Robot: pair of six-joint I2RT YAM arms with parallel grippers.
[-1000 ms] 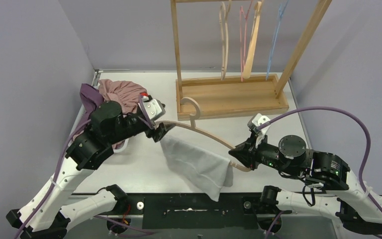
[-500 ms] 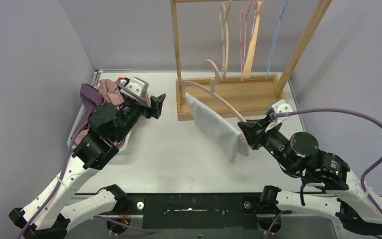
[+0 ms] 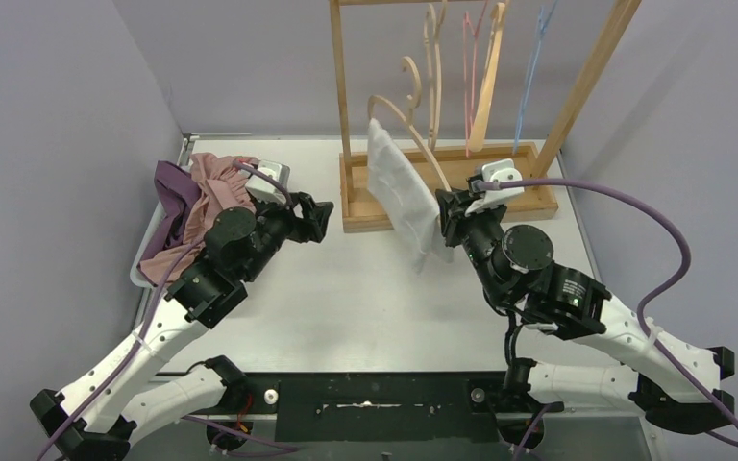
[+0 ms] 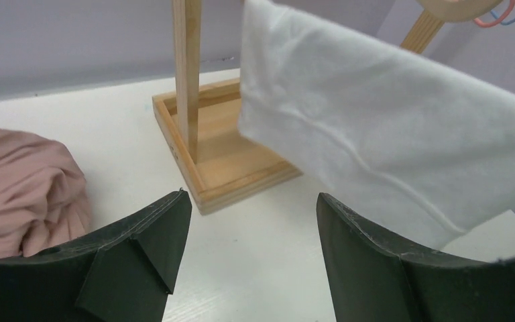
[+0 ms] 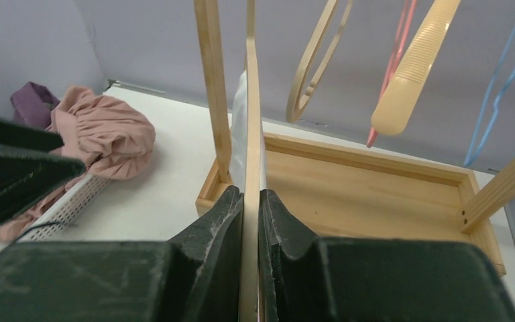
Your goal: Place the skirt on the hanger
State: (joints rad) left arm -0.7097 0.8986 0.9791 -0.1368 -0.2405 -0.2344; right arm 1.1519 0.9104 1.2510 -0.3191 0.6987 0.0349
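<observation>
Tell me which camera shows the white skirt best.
Top external: the whole skirt shows, draped over the hanger that the right claw grips. The left wrist view sees it closer but cropped at the frame edges. The right wrist view shows only a thin white strip behind the hanger.
</observation>
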